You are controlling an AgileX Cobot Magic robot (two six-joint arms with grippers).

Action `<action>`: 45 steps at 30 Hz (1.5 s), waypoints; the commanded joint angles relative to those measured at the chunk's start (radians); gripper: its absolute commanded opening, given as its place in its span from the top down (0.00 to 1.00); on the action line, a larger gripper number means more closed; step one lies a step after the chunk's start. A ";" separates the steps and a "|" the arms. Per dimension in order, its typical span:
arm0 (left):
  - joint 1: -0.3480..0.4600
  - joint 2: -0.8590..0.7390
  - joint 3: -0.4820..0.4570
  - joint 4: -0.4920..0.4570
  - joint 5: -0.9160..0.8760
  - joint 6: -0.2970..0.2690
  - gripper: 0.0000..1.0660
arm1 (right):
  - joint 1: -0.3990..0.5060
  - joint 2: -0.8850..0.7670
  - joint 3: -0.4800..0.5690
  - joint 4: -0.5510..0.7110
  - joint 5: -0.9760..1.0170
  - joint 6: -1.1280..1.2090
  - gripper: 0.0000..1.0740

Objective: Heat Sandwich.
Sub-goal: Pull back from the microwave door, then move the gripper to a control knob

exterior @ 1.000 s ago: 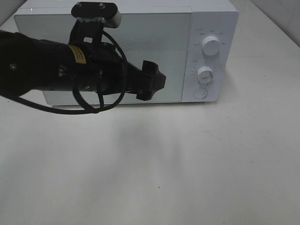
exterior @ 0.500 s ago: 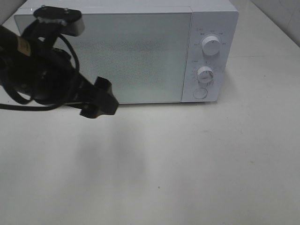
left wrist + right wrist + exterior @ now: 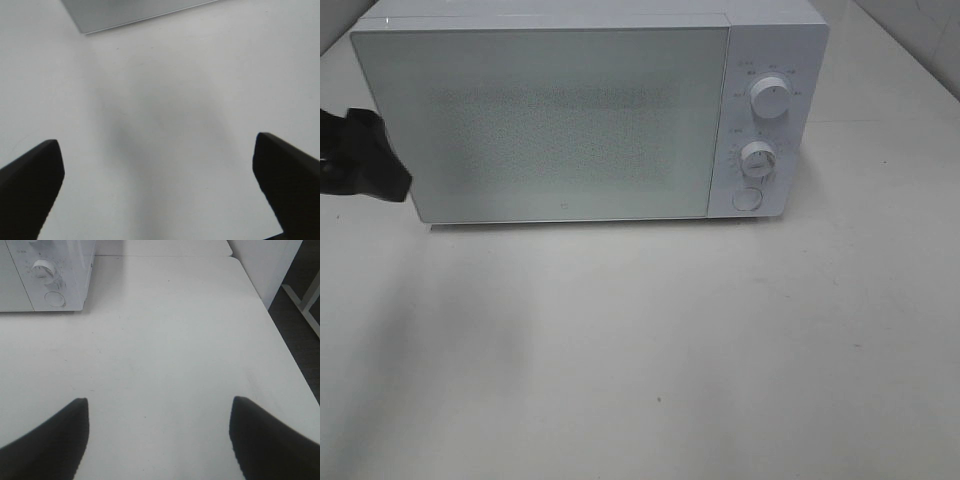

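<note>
Left gripper (image 3: 362, 158) has withdrawn leftward, clear of the microwave door (image 3: 550, 120).

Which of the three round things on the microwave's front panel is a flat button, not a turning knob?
The bottom button, lowest of the three. It is a plain flat disc, while the top knob and middle knob stick out.

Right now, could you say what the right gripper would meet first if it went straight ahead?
Probably the bare table top: nothing lies ahead of the right gripper, and the microwave sits off to one side.
</note>
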 commanded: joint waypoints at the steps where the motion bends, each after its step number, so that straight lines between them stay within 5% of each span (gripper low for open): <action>1: 0.062 -0.033 0.002 0.010 0.054 0.003 0.08 | -0.005 -0.029 0.001 0.002 -0.009 0.005 0.30; 7: 0.140 -0.078 0.004 0.021 0.124 0.003 0.08 | -0.005 -0.029 0.001 0.002 -0.009 0.005 0.30; 14: 0.226 -0.194 0.115 0.021 0.136 0.003 0.08 | -0.005 -0.029 0.001 0.001 -0.009 0.009 0.30; 33: 0.233 -0.637 0.360 0.021 0.294 0.002 0.08 | -0.005 -0.029 0.001 0.001 -0.009 0.009 0.30; 45: 0.233 -0.902 0.394 0.029 0.349 -0.001 0.08 | -0.005 -0.029 0.001 0.002 -0.009 0.009 0.30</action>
